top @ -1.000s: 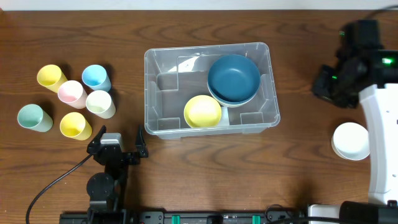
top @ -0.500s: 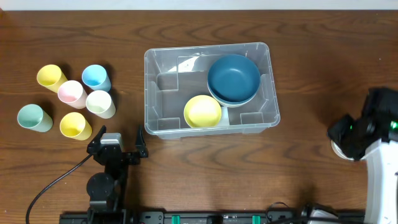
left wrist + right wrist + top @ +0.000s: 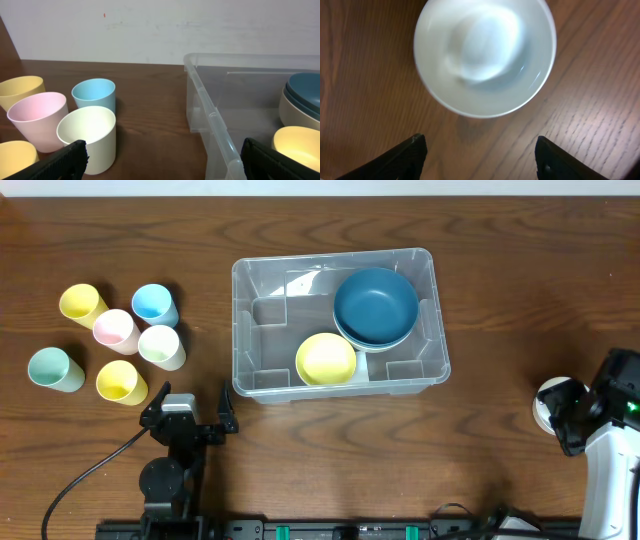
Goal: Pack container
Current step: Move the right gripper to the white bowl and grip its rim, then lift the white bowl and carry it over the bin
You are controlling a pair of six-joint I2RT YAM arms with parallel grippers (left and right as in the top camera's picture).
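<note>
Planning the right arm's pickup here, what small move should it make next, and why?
Probably lower the right gripper onto the near rim of the white bowl: its jaws stand open above the bowl, gripping nothing, and the bowl sits outside the container.

No readable text, brand, number or sign in any view, nothing legible on the container [image 3: 240, 330]

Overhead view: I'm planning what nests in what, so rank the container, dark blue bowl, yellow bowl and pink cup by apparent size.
Largest to smallest:
container
dark blue bowl
yellow bowl
pink cup
</note>
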